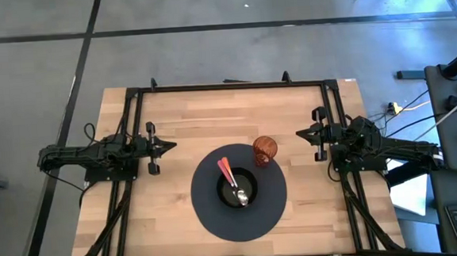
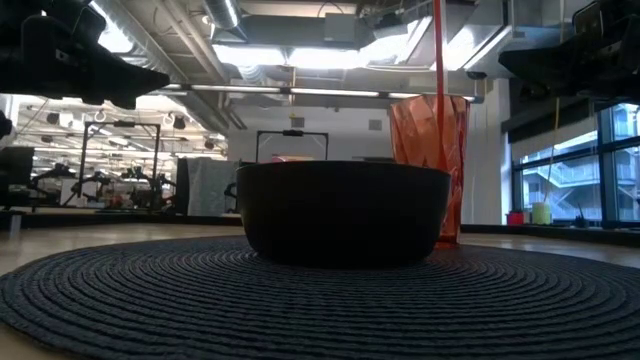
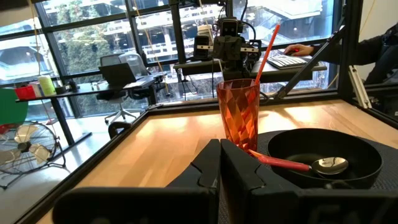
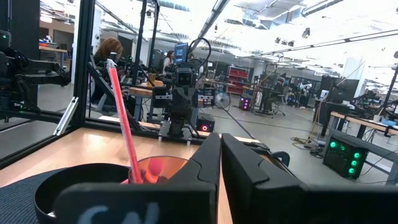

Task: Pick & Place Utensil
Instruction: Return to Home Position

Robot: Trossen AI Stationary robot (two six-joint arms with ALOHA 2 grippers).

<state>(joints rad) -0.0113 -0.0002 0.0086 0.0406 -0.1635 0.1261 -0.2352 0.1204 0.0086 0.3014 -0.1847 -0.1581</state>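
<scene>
At opposite edges of the bench [image 1: 162,219], my left tool [image 1: 168,146] and right tool [image 1: 300,133] rest clenched, empty; I'd settle them slowly.

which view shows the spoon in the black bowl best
The left wrist view: the spoon lies in the black bowl, shiny head and reddish handle plain. The high view shows it small, from above. The low view's bowl wall hides it; the right wrist view does not show it clearly.
</scene>
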